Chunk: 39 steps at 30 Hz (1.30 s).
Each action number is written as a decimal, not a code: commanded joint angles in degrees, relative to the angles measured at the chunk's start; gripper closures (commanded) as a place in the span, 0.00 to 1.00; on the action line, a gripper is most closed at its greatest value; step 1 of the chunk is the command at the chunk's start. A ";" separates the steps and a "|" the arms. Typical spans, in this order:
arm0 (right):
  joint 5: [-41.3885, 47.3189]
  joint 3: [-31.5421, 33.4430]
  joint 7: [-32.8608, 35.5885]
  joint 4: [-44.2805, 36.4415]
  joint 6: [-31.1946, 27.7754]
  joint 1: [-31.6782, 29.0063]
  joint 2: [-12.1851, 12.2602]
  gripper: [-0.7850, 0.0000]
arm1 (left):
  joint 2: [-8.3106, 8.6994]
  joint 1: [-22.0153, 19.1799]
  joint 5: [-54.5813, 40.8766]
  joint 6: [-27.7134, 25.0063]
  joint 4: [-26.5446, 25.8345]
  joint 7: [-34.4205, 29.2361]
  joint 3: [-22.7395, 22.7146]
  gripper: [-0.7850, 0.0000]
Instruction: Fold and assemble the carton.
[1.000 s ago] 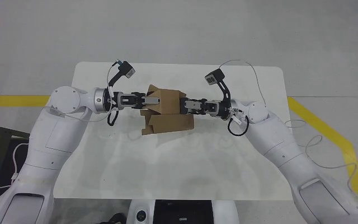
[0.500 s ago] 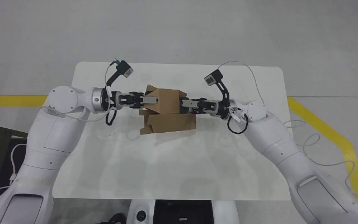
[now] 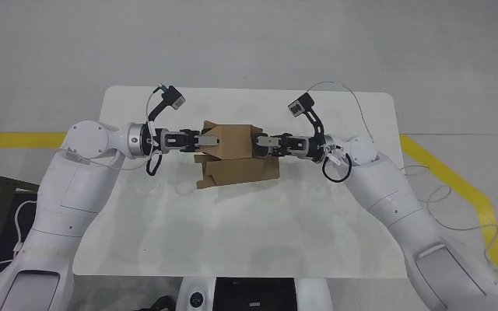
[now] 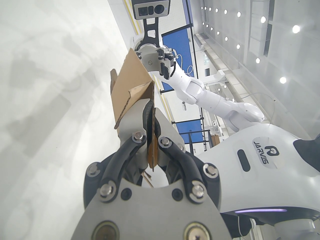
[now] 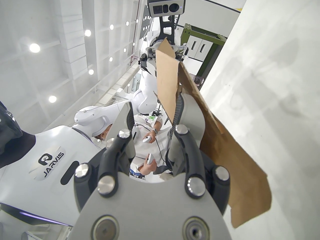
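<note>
The carton [image 3: 233, 154], brown and only partly folded, lies over the far half of the table [image 3: 327, 233], with its long axis running side to side between the two arms. Whether it rests on the table or is held just clear cannot be told.

The left gripper [image 3: 212, 140] meets the carton's left end, and its fingers [image 4: 136, 116] are pressed together on a cardboard edge, pinching it.

The right gripper [image 3: 259, 144] meets the opposite end with its fingers spread. One finger lies against a panel beside a loose flap, and the other finger [image 5: 125, 119] stands free of the cardboard.

The left arm probably serves as the anchor. The next fold likely turns on the right end, where the panel already lies between the spread fingers, in line with the carton's length.
</note>
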 commanded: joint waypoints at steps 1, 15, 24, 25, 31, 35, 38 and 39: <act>0.27 0.12 0.14 -0.04 0.14 -0.06 -0.08 0.62 | 0.01 0.01 0.11 -0.02 -0.05 -0.06 0.00 1.00; -5.15 -1.11 0.27 3.10 0.27 2.21 -0.35 0.63 | -0.02 -0.13 0.12 -0.08 0.17 -0.31 0.12 1.00; -3.51 -4.06 -0.92 4.90 -0.92 3.32 -1.59 0.62 | -0.06 -0.25 -0.12 0.03 0.10 -0.34 0.18 1.00; -3.20 -4.32 -0.97 4.96 -0.96 3.47 -1.76 0.62 | -0.07 -0.26 -0.11 0.04 0.10 -0.34 0.18 1.00; -1.65 -5.53 -1.11 5.08 -1.11 3.95 -2.65 0.61 | -0.09 -0.25 -0.12 0.03 0.10 -0.10 0.18 1.00; -0.21 -5.64 -0.88 4.83 -0.88 3.74 -3.04 0.61 | -0.09 -0.21 -0.09 -0.02 0.09 -0.07 0.16 1.00; 1.57 -5.12 -0.64 4.46 -0.64 3.23 -3.25 0.61 | -0.06 -0.23 -0.03 0.01 0.21 -0.07 0.05 1.00; 2.21 -4.84 -0.63 4.26 -0.64 2.98 -3.31 0.62 | -0.05 -0.22 0.01 0.03 0.28 -0.05 0.00 1.00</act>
